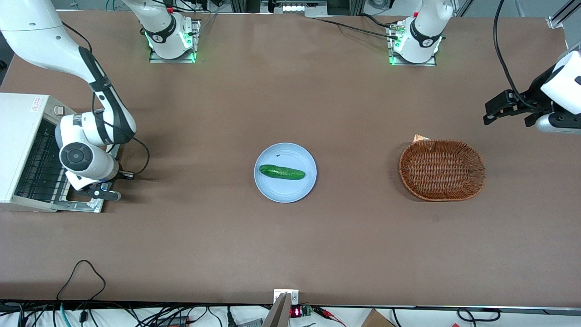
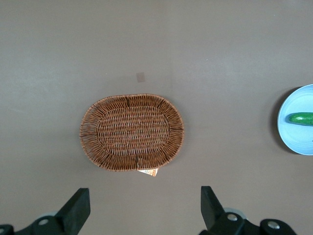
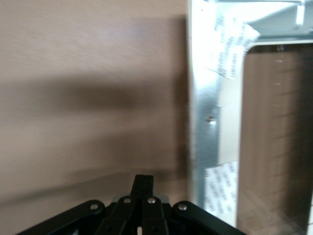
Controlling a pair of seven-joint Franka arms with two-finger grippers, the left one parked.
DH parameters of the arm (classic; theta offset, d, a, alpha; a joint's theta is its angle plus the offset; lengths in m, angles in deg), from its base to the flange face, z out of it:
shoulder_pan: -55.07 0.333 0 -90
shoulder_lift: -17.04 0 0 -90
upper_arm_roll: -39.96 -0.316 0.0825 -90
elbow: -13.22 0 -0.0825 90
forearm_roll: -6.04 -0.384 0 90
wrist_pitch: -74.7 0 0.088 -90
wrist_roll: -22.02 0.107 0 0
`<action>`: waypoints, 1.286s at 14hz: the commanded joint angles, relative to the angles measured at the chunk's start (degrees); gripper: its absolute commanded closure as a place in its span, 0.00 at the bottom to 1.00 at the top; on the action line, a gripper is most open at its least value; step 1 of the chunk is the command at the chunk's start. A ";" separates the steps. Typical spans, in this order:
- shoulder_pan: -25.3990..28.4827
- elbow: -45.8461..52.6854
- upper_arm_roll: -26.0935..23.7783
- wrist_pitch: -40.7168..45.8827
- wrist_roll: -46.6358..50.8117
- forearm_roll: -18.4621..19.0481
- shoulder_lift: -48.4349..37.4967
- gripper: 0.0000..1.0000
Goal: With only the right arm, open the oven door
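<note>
The white toaster oven (image 1: 20, 136) stands at the working arm's end of the table with its wire rack (image 1: 41, 163) exposed. The oven door (image 1: 84, 205) lies folded down flat on the table in front of the oven. In the right wrist view, the brown table shows through the window (image 3: 274, 142) in the door's silver frame (image 3: 205, 122). The right arm (image 1: 86, 131) bends down over the door. Its black gripper (image 1: 107, 195) hangs low beside the door's outer edge, just off the frame. The gripper (image 3: 144, 183) is shut with both fingers pressed together and nothing between them.
A blue plate (image 1: 268, 186) with a green cucumber (image 1: 281, 172) sits mid-table. A brown wicker basket (image 1: 442, 170) lies toward the parked arm's end. A black cable (image 1: 81, 272) loops on the table near the front camera's edge.
</note>
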 commanded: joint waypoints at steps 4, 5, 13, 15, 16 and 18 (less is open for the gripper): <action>0.18 -0.15 -2.63 9.59 -3.93 -7.48 -9.36 1.00; 0.71 0.20 -2.54 11.70 -5.78 -9.51 -11.30 1.00; 1.94 5.37 -2.63 24.97 -7.72 -24.01 -22.30 0.96; 1.94 9.58 -2.63 29.89 -8.69 -26.75 -23.09 0.97; 1.94 11.52 -2.63 32.26 -10.52 -27.54 -23.27 0.97; 1.94 15.30 -2.63 36.05 -13.69 -28.33 -23.62 0.97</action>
